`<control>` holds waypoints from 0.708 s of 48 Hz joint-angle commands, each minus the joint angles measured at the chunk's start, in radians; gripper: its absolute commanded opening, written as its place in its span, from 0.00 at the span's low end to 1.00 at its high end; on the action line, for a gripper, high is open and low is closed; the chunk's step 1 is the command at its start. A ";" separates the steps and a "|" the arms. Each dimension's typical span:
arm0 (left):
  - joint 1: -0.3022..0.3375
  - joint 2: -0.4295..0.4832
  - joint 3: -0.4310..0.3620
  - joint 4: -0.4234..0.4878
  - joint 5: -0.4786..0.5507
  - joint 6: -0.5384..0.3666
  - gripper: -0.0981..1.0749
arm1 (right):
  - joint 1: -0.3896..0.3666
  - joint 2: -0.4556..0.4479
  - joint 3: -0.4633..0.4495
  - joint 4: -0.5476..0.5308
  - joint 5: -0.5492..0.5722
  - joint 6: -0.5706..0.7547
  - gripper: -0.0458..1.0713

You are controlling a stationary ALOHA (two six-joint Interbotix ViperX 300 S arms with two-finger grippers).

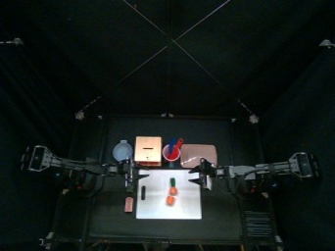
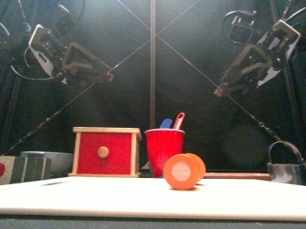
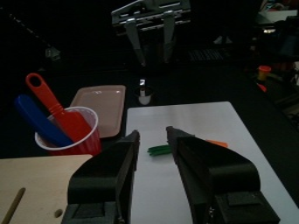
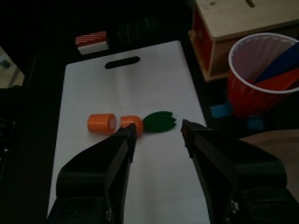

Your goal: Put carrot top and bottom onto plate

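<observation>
2 carrot pieces (image 4: pixel 131 123) lie mid white cutting board (image 4: pixel 82 166), plate (image 3: pixel 103 103) well apart. Likely light, rigid, slick plastic; pinch across orange chunk. Right tool (image 4: pixel 158 140) spread above; left tool (image 3: pixel 152 153) spread.

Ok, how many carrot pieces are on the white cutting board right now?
2. An orange chunk lies mid-way along the cutting board; a green-leafed piece lies close beside it, toward the red cup. Neither is on the plate. None seems hidden.
</observation>
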 commanded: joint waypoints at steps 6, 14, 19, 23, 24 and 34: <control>0.003 0.000 -0.009 0.003 -0.008 0.002 0.71 | -0.003 -0.005 -0.021 0.008 -0.009 0.002 0.78; 0.003 0.000 -0.011 0.018 -0.008 0.002 0.71 | -0.009 0.026 -0.052 0.067 0.003 0.003 0.78; 0.000 0.000 -0.012 0.017 -0.008 0.002 0.71 | -0.005 0.054 -0.080 0.156 0.040 0.006 0.78; 0.000 0.000 -0.009 0.017 -0.008 0.002 0.71 | -0.003 0.084 -0.124 0.305 0.117 0.008 0.78; 0.002 0.000 -0.009 0.017 -0.008 0.002 0.71 | -0.006 0.091 -0.135 0.339 0.135 0.006 0.78; 0.005 0.000 -0.012 0.018 -0.008 0.003 0.71 | -0.009 0.179 -0.230 0.621 0.278 0.008 0.78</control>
